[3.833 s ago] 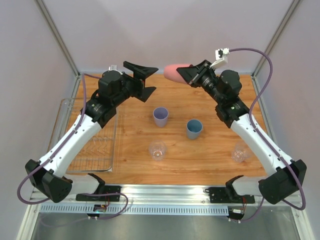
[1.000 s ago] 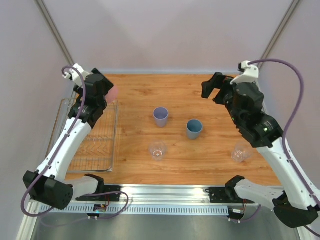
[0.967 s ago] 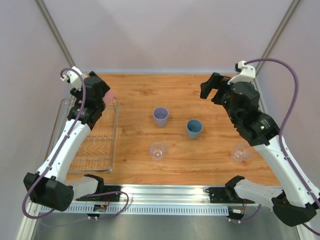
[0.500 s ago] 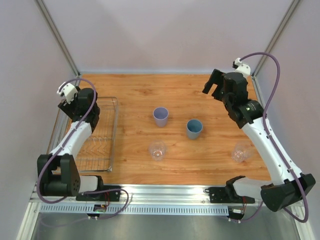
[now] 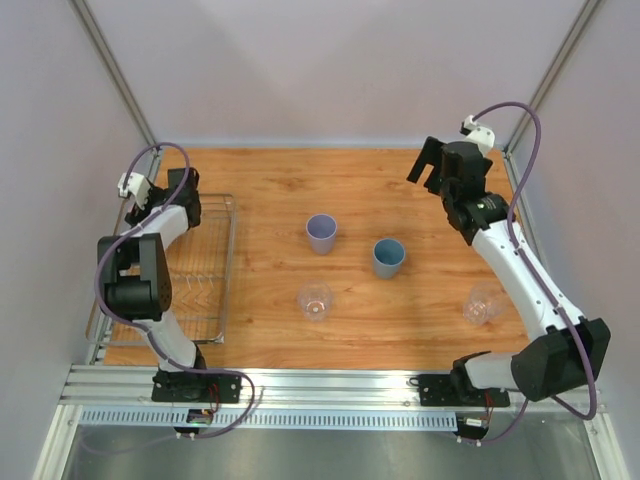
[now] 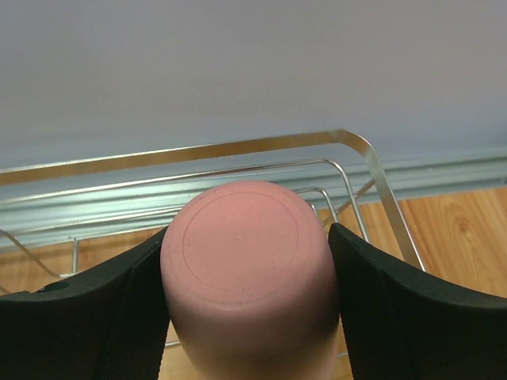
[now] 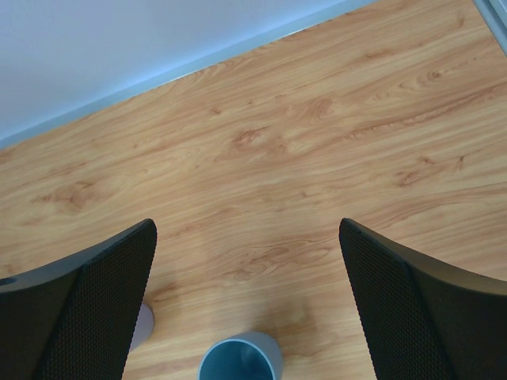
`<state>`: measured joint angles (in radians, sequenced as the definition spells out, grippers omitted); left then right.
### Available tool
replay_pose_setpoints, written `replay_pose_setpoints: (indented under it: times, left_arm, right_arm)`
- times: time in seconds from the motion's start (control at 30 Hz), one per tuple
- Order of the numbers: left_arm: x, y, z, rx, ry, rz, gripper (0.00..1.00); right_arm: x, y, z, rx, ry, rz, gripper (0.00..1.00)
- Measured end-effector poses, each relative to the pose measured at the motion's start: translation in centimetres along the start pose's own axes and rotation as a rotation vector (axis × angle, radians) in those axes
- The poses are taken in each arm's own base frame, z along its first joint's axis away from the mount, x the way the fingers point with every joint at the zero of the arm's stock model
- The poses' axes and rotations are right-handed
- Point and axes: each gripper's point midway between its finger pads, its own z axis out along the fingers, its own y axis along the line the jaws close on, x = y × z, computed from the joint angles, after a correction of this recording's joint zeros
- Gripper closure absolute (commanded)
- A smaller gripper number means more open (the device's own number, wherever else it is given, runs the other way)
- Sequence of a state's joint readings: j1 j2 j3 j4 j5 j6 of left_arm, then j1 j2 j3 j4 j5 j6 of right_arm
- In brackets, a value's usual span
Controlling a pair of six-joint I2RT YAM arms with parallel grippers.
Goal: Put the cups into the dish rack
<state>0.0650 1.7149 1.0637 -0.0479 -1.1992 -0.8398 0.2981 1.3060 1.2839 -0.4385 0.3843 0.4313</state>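
While your left claw (image 6: pixel 247 237) is clamped on the pink cup (image 6: pixel 245 293), the relation to watch is how that cup lines up with the dish rack (image 6: pixel 372 170). The cup's flat base faces back at the wrist camera. Its long axis therefore runs straight out along the claw, with the hidden mouth pointing away toward the rack's far edge. The rack's wires and its far corner on the counter side show just beyond and below the cup, so it appears to hang above that end of the rack. You cannot tell from here whether it touches a wire. My reading is that you need to tip the mouth down before letting go.

Your right claw (image 7: pixel 247 229) stands wide apart and holds nothing, above the far right part of the counter (image 5: pixel 300 180). The blue cup (image 7: pixel 240 358) stands upright and mouth up just nearer than that claw, which makes the right arm the nearer one for it.
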Motion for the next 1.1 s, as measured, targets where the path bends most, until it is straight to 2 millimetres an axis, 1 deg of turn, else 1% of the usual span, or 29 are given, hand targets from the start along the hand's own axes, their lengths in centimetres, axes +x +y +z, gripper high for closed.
replay_pose_setpoints:
  times: [0.1, 0.17, 0.23, 0.27, 0.37, 0.43, 0.53, 0.73, 0.9, 0.93, 0.97, 1.07, 1.1]
  left_arm:
    - [0.5, -0.1, 1.0, -0.095, -0.012, -0.058, 0.59]
    - [1.1, -0.1, 1.5, -0.151, -0.005, -0.062, 0.6]
    - [1.9, -0.1, 1.9, -0.216, -0.001, -0.105, 0.63]
    - [2.1, 0.1, 2.0, -0.245, -0.001, -0.088, 0.64]
    - [3.2, -0.3, 2.7, -0.304, -0.024, -0.07, 0.61]
    - [3.2, 0.1, 3.0, -0.321, -0.063, -0.044, 0.6]
    - [2.7, 1.1, 2.7, -0.337, -0.081, -0.012, 0.59]
    - [1.8, 1.7, 2.6, -0.337, -0.124, 0.011, 0.58]
    - [1.5, 1.8, 2.6, -0.334, -0.138, 0.016, 0.49]
    - [1.4, 1.8, 2.6, -0.334, -0.139, 0.018, 0.46]
    - [1.4, 1.8, 2.6, -0.334, -0.14, 0.019, 0.38]
    - [1.3, 1.7, 2.6, -0.333, -0.142, 0.017, 0.27]
    - [1.3, 1.7, 2.6, -0.333, -0.143, 0.017, 0.25]
  right_arm:
    - [0.3, -0.3, 1.6, 0.025, 0.019, -0.014, 0.0]
    - [0.4, -0.4, 2.5, 0.037, 0.028, -0.019, 0.0]
    - [0.5, -0.4, 3.0, 0.043, 0.035, -0.021, 0.0]
    - [0.4, -0.4, 3.2, 0.043, 0.036, -0.021, 0.0]
    - [-0.3, -0.2, 4.0, 0.039, 0.031, -0.015, 0.0]
    - [-0.6, -0.1, 4.3, 0.036, 0.027, -0.013, 0.0]
    - [-0.7, 0.1, 4.9, 0.034, 0.03, -0.011, 0.0]
    - [-0.3, 0.5, 5.7, 0.022, 0.049, -0.014, 0.0]
    - [-1.0, 1.2, 5.8, -0.002, 0.042, -0.01, 0.0]
    - [-1.3, 1.3, 5.7, -0.006, 0.037, -0.01, 0.0]
    - [-1.5, 1.4, 5.7, -0.01, 0.032, -0.012, 0.0]
    - [-2.0, 1.7, 5.6, -0.017, 0.022, -0.016, 0.0]
    - [-2.2, 1.7, 5.5, -0.019, 0.019, -0.016, 0.0]
